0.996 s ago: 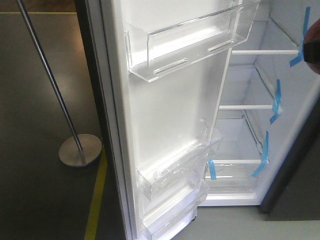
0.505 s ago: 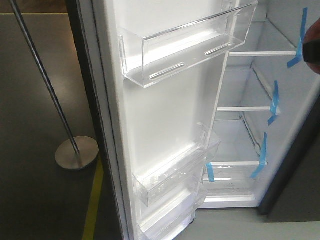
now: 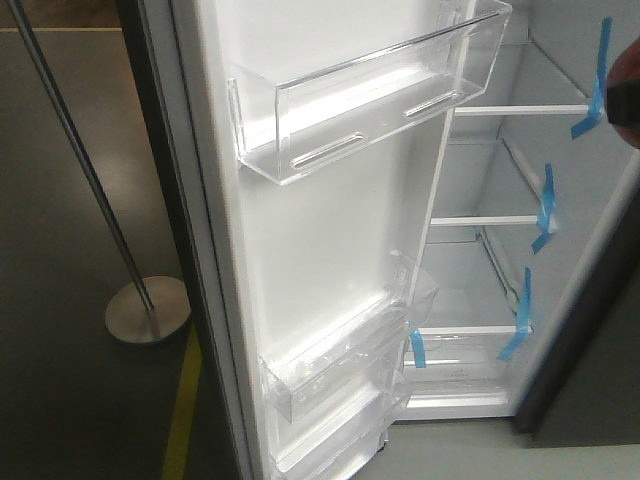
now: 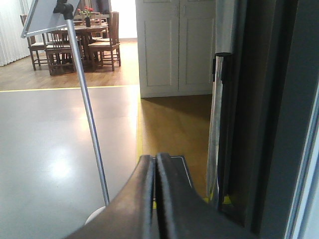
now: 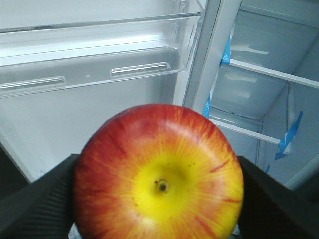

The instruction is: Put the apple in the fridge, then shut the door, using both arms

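Apple (image 5: 159, 179) held before wide-open fridge (image 3: 485, 165).

Smooth dark curved fingers (image 4: 132, 199) on left hand (image 4: 155, 162), matte black finely textured right hand (image 5: 158, 194)

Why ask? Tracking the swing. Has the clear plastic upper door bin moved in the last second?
Yes. The clear plastic upper door bin shifted left, its free end drawing away from the blue-taped white top shelf.

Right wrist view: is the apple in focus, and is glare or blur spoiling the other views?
Right wrist view: the apple is sharp and hides the lower frame. Front view: slightly soft, with bright glare on the upper clear door bin. Left wrist view: a glare patch on the floor; the left gripper is dark and close.
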Motion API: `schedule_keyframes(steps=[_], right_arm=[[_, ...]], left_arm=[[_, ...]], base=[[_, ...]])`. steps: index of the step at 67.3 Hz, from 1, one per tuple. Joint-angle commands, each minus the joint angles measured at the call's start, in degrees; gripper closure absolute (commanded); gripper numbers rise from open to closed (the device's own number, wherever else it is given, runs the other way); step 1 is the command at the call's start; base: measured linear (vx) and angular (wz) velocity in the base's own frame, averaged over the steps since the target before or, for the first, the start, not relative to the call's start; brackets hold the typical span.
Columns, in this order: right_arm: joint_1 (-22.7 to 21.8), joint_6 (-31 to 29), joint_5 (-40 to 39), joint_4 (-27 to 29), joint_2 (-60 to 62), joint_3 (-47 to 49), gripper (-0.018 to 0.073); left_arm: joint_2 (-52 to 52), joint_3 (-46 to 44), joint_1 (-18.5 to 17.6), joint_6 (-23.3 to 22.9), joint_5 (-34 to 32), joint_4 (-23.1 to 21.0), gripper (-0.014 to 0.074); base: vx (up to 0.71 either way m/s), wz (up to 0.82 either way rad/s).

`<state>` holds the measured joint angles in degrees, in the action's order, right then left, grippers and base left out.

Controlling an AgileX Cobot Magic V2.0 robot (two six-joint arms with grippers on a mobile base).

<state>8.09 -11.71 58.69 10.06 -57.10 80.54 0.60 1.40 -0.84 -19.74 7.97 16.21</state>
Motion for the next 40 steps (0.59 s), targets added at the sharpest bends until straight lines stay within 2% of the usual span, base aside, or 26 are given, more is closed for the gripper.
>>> schedule_keyframes(steps=[1,40], right_arm=[[-0.16,-0.40,-4.45,0.30,0.58,1.28,0.0410],[-0.16,-0.40,-4.45,0.30,0.58,1.28,0.0410]], left_arm=[[0.89,-1.08,-0.29,-0.12,-3.92,-0.18,0.0603],[0.89,-1.08,-0.29,-0.12,-3.92,-0.18,0.0603]], base=[[0.02,-0.01],[0.01,-0.01]])
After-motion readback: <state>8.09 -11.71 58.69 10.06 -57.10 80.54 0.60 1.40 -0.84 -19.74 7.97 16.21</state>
